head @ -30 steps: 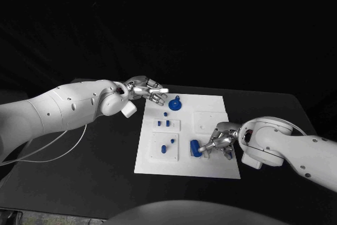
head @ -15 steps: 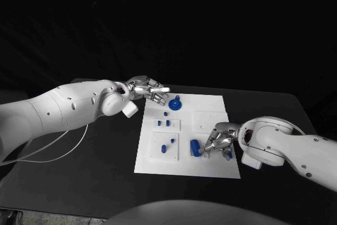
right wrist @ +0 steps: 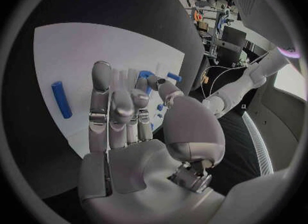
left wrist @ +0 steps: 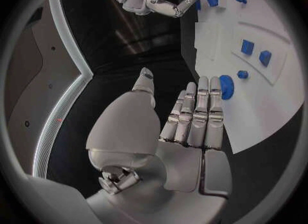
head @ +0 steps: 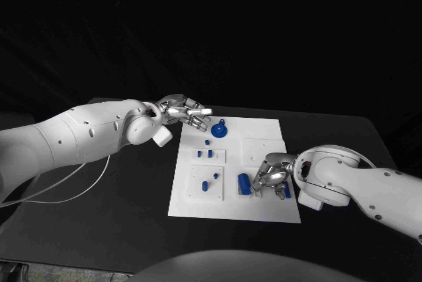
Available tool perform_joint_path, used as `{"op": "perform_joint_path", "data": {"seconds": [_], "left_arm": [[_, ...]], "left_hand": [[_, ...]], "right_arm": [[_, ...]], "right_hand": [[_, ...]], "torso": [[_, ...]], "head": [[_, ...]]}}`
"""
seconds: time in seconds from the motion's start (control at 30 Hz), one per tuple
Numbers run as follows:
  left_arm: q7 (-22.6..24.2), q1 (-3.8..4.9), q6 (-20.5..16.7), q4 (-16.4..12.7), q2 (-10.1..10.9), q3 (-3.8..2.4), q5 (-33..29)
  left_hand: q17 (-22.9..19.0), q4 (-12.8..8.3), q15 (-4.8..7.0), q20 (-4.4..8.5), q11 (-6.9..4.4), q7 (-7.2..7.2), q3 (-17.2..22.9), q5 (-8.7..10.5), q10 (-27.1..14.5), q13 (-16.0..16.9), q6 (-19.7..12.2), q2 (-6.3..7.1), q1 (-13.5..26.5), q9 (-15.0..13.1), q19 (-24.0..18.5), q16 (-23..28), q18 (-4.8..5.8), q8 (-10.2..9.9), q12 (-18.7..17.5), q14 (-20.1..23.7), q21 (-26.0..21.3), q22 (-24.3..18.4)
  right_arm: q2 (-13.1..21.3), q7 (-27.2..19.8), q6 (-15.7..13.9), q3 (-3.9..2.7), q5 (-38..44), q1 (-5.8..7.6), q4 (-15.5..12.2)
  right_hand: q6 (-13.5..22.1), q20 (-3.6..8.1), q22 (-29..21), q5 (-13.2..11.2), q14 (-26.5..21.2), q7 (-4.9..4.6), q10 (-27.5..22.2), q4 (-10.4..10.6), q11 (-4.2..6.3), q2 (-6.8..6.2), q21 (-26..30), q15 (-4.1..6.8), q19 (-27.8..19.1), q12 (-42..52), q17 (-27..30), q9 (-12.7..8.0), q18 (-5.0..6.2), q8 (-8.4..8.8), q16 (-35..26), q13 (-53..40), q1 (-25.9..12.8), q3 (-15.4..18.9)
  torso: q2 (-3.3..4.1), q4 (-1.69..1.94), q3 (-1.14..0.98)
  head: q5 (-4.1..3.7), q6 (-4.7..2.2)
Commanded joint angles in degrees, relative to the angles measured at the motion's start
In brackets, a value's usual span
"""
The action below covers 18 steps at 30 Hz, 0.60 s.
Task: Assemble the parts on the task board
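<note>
A flat, matte white rectangular task board [head: 264, 212] lies in the middle of a black table [head: 114, 227]. Small blue plastic parts sit on it.

The right hand [head: 272, 172], silver metal with jointed fingers, hovers low over the near right part of the board. Its fingers are curled loosely and slightly apart; the right wrist view shows nothing between them, though whether a fingertip touches anything I cannot tell.

Just to the left of this hand lies a smooth blue cylindrical peg [head: 244, 184]. It rests on its side, with its long axis running near to far. A smaller blue piece [head: 285, 192] lies just to the near right of the hand. The right hand is much the nearer hand to the peg, so a pick-up would likely mean reaching a little leftward and closing across the peg's short width.

The left hand [head: 186, 113], also silver, hangs over the board's far left corner, well apart from the peg. Its fingers are held straight and close together with the thumb apart, holding nothing.

Near its fingertips sits a round blue knob-like part [head: 219, 133] at the far end of the board. Two small blue blocks [head: 205, 154] stand in a raised white panel, and a blue oval piece [head: 206, 185] lies in a second panel nearer the robot.
</note>
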<state>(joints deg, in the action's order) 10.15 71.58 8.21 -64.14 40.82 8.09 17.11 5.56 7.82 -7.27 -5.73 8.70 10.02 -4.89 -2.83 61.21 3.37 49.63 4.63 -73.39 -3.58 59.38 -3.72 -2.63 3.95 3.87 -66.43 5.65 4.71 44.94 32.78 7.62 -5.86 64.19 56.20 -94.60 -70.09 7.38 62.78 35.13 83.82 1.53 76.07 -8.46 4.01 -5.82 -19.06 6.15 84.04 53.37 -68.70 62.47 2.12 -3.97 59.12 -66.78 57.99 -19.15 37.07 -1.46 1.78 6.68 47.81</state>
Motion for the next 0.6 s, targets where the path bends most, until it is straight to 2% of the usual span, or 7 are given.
{"op": "perform_joint_path", "data": {"seconds": [0.03, 0.37, 0.6], "left_arm": [[0.5, -0.01, 0.5, -0.1, 0.0, -0.03, -0.5], [0.4, -0.01, 0.6, -0.1, 0.1, -0.03, -0.5], [0.3, -0.01, 0.6, -0.1, 0.1, -0.03, -0.5]], "left_hand": [[0.1, -0.2, 0.12, -0.41, -0.04, 0.09, 0.0, 0.06, -0.4, 0.1, -0.2, -0.49, -0.1, 0.1, 0.1, 0.1, -0.18, -0.3, -0.2, 0.2, -0.2, -0.1], [0.1, -0.4, 0.10, -0.42, -0.02, 0.10, -0.1, 0.06, -0.5, 0.1, -0.3, -0.46, 0.0, 0.1, 0.1, 0.1, -0.20, -0.3, -0.2, 0.2, -0.2, -0.1], [0.1, -0.4, 0.10, -0.42, -0.02, 0.10, -0.1, 0.06, -0.5, 0.1, -0.3, -0.46, 0.0, 0.1, 0.1, 0.1, -0.20, -0.3, -0.2, 0.2, -0.2, -0.1]], "right_arm": [[-0.4, 0.1, 0.1, 0.02, 0.8, -0.22, 0.3], [-1.2, 1.1, -2.5, 0.09, 1.7, -0.64, 1.0], [-1.7, 1.5, -1.0, 0.17, 1.6, -0.73, 1.5]], "right_hand": [[0.0, 0.44, 0.1, -0.2, 0.3, 0.20, -0.1, 0.1, 0.46, -0.58, -0.3, 0.36, 2.0, 0.2, 0.0, 0.3, -0.46, 0.25, 0.4, 0.1, -0.5, -0.5], [-0.1, 0.47, 0.1, -2.7, 0.3, 0.19, 0.0, 0.6, 0.47, -0.22, -0.4, 0.39, 2.1, 0.3, 0.1, 0.4, -0.42, 0.28, 0.4, 0.0, -0.4, 0.3], [0.0, 0.44, 0.0, -4.1, 0.3, 0.16, -0.2, 1.1, 0.43, -0.05, -0.3, 0.36, 2.0, 0.1, 0.2, 0.4, -0.44, 0.29, 0.4, 0.1, -0.2, 0.9]], "torso": [[0.02, 0.03, 0.00], [0.01, -0.04, -0.04], [-0.01, -0.08, -0.01]], "head": [[0.05, 0.08], [0.12, 0.19], [0.05, 0.27]]}}
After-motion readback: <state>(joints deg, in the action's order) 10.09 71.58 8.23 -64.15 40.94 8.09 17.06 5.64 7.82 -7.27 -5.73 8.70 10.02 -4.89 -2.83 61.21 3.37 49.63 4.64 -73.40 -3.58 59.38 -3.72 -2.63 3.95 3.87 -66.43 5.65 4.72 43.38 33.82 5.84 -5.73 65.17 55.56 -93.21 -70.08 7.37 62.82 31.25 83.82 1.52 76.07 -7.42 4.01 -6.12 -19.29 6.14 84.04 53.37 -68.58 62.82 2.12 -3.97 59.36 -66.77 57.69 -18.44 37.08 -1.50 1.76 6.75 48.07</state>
